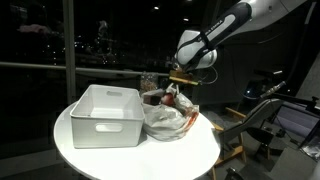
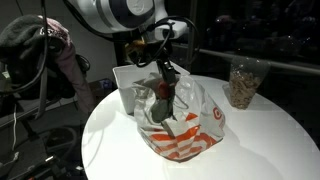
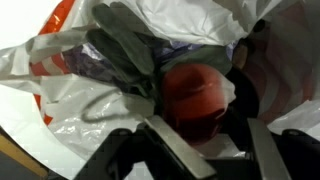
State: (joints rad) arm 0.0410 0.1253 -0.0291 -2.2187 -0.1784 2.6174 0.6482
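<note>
Red round object, smooth and without any long axis to line up on, lies straight ahead of my tool in the wrist view. It sits low in the open mouth of the white plastic bag with orange-red print. So the relation I watch is simple: the object is directly below the tool, between the lines of its two fingers.

Across the wrist view I see the bag wall, then a crumpled grey-green piece that I cannot identify, lying against the object's left side. Next come the red object itself and more plastic beyond the far finger. The jaws stand moderately apart, with a clear gap on the object's right. Whether the near finger touches it I cannot tell, and nothing looks clamped.

In an exterior view, a white rectangular plastic bin stands on the round white bench, just beside the bag, with the tool hanging over the bag's mouth. In an exterior view, a clear jar with brown contents stands well apart to the right.
</note>
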